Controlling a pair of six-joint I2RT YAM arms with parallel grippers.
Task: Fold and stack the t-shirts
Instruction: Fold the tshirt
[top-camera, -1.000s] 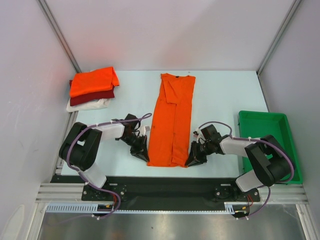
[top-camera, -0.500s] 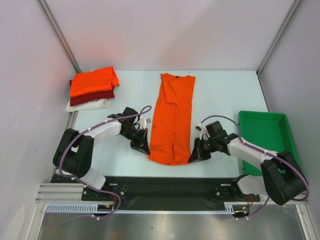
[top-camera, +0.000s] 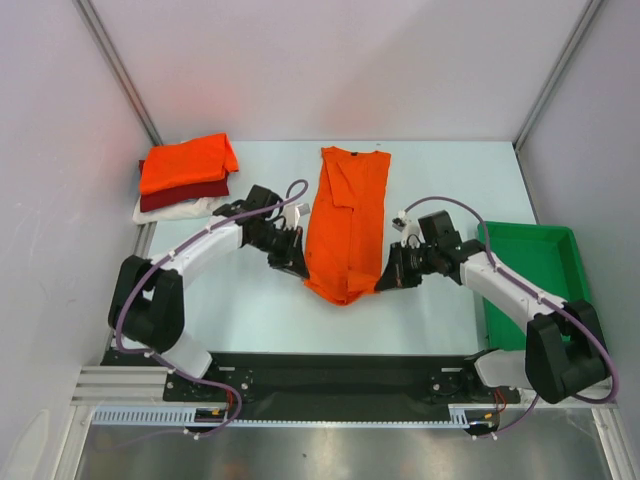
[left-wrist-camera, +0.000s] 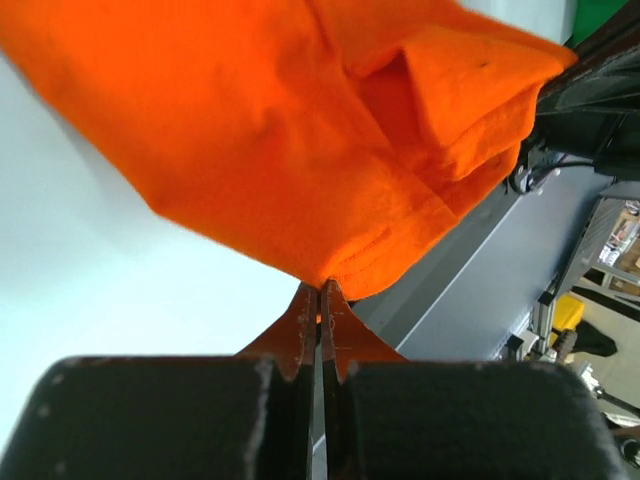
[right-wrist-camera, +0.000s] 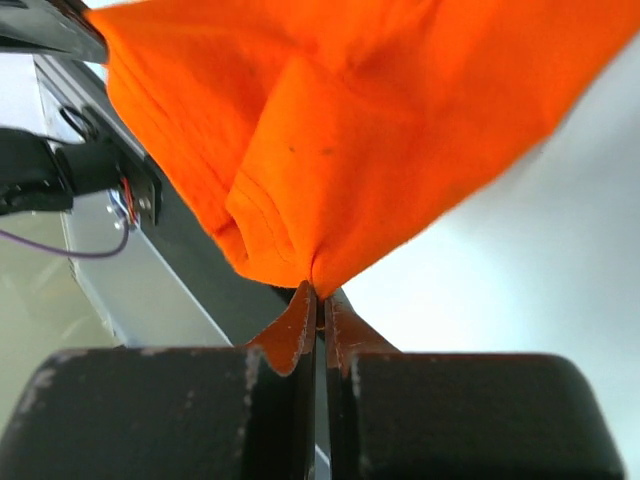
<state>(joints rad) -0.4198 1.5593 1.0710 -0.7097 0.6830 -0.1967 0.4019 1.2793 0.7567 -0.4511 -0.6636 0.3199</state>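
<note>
Cloth in the middle: a long bright orange cloth t-shirt (top-camera: 345, 225) lies lengthwise on the pale blue bench (top-camera: 440, 180), its sides folded inward to a narrow strip and its collar at the far end; the near hem end is drawn up between the two arms and sags to a blunt point midway between them.

The left pincer (top-camera: 297, 266) is clamped on the near left corner of that hem; in the left wrist view its fingertips (left-wrist-camera: 302, 322) are pressed together with a fold of the orange cloth (left-wrist-camera: 300, 140) nipped at their very ends. The right pincer (top-camera: 384, 282) is likewise closed on the near right corner; the right wrist view shows the cloth (right-wrist-camera: 380, 120) bunching out from its tight fingertips (right-wrist-camera: 338, 322).

At the far left corner of the bench sits a stack, well apart from the held shirt: a folded bright orange shirt (top-camera: 185, 163) on top, a dark red folded shirt (top-camera: 185, 192) under it, a white folded shirt (top-camera: 175, 210) at the bottom, its edge showing.

A green plastic tray (top-camera: 530, 270) rests at the bench's right edge, beside the right arm.
</note>
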